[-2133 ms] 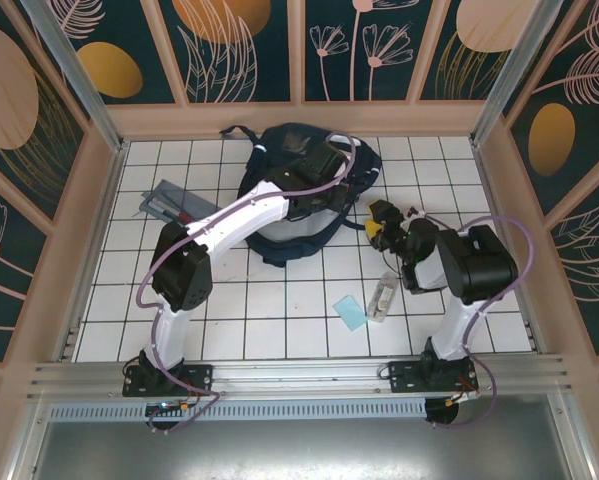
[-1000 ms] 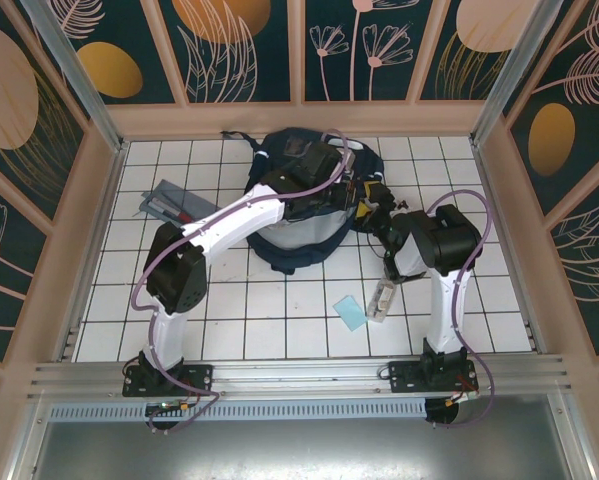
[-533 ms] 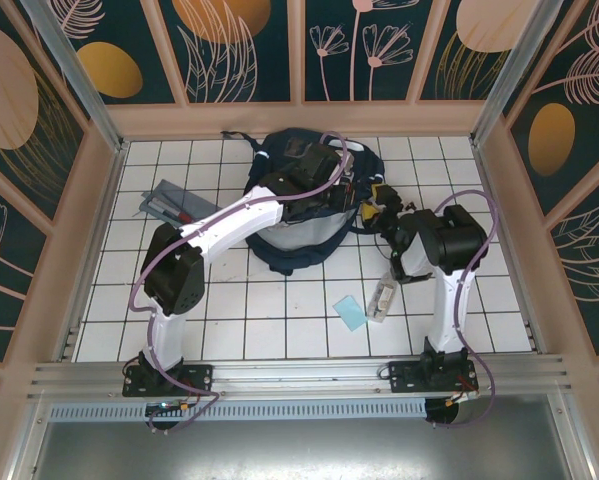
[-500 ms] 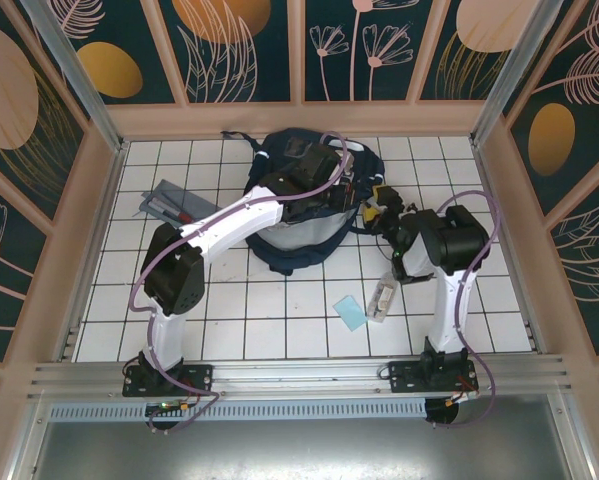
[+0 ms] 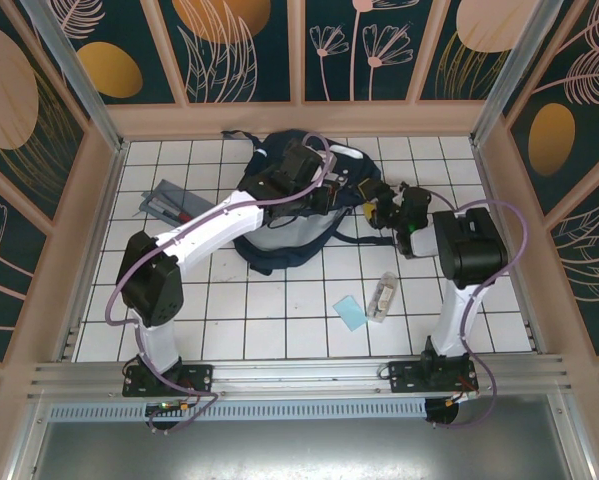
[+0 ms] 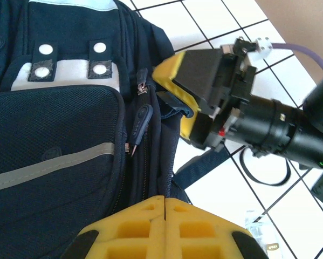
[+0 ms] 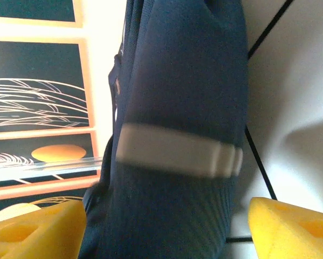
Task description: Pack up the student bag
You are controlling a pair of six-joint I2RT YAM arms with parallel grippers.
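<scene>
Toward the far middle of the white-tiled desk (image 5: 279, 322) lies the student bag (image 5: 284, 222), navy fabric, with one dark strap (image 5: 351, 238) trailing over the tiles on its right side. The left wrist view records a grey-white patch with dark squares (image 6: 69, 67) on the bag's upper panel, a pale reflective stripe (image 6: 48, 168) across the mesh pocket, and a zipper pull (image 6: 142, 117) hanging along the seam beside that pocket.

The left gripper (image 6: 165, 208) is positioned directly over the bag. Its yellow jaws are pressed together, and nothing can be seen between them.

The right gripper (image 7: 166, 216) is at the bag's right flank. Its jaws stand wide apart, with a fold of the navy fabric and a white stripe (image 7: 177, 151) lying between them. White tile is visible between the fabric and the right-hand finger (image 7: 293, 229); contact on the other finger (image 7: 37, 229) cannot be determined.

Further out, a small clear packet (image 5: 382, 297) and a light blue card (image 5: 349, 312) lie just beside each other on the near right tiles, well apart from the bag. A flat grey pouch (image 5: 167, 203) with something red at its edge lies on the far left of the desk, apart from the bag.
</scene>
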